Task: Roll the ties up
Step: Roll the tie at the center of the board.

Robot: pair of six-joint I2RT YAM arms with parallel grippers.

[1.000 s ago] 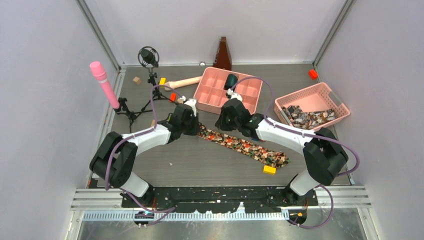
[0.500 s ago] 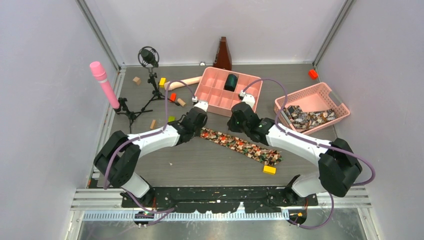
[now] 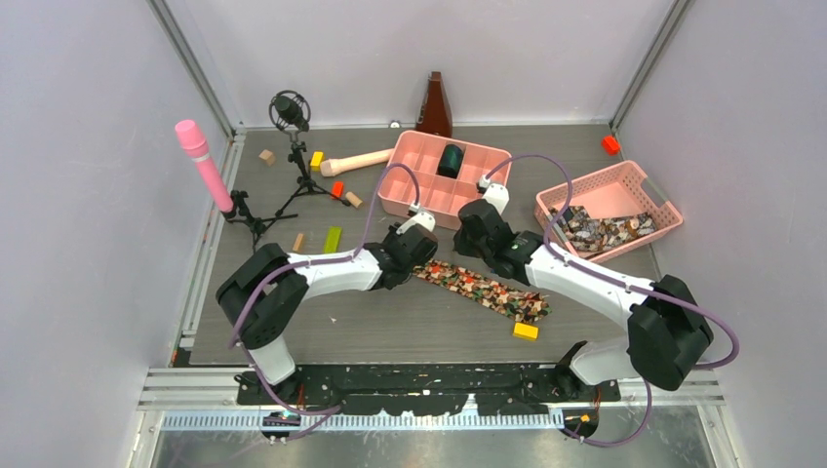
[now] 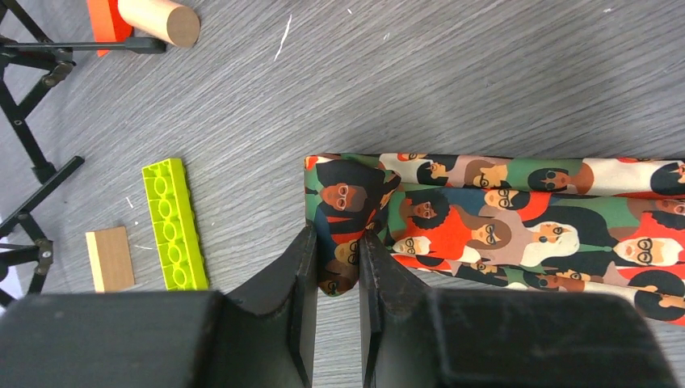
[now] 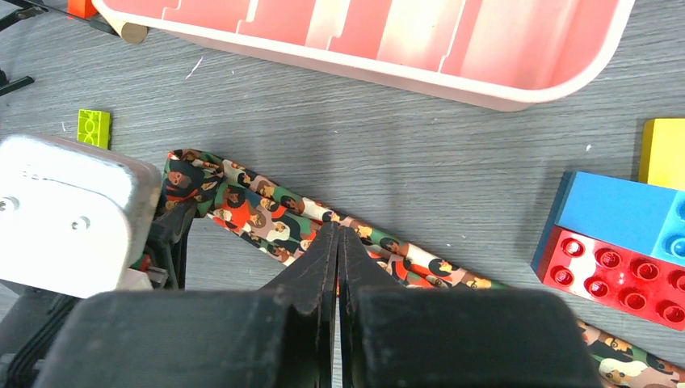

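A tie (image 3: 483, 289) printed with small faces in red, orange, green and dark tones lies slanted on the grey table between the arms. My left gripper (image 3: 416, 255) is shut on the tie's folded left end; in the left wrist view the cloth (image 4: 517, 218) sits pinched between the jaws (image 4: 338, 260). My right gripper (image 3: 475, 259) is shut, jaws pressed together, with its tips (image 5: 338, 234) above the middle of the tie (image 5: 242, 202). More ties (image 3: 595, 232) lie heaped in the pink basket. A dark roll (image 3: 450, 159) sits in the pink tray.
A pink compartment tray (image 3: 410, 180) stands just behind the grippers and a pink basket (image 3: 639, 185) at right. A yellow block (image 3: 526, 331), a green brick (image 4: 174, 222), a wooden block (image 4: 109, 259), blue and red bricks (image 5: 622, 234) and a tripod stand (image 3: 293, 146) are nearby.
My left gripper has turned at the tie's end, hardly moving from its place. My right gripper has shifted slightly right.
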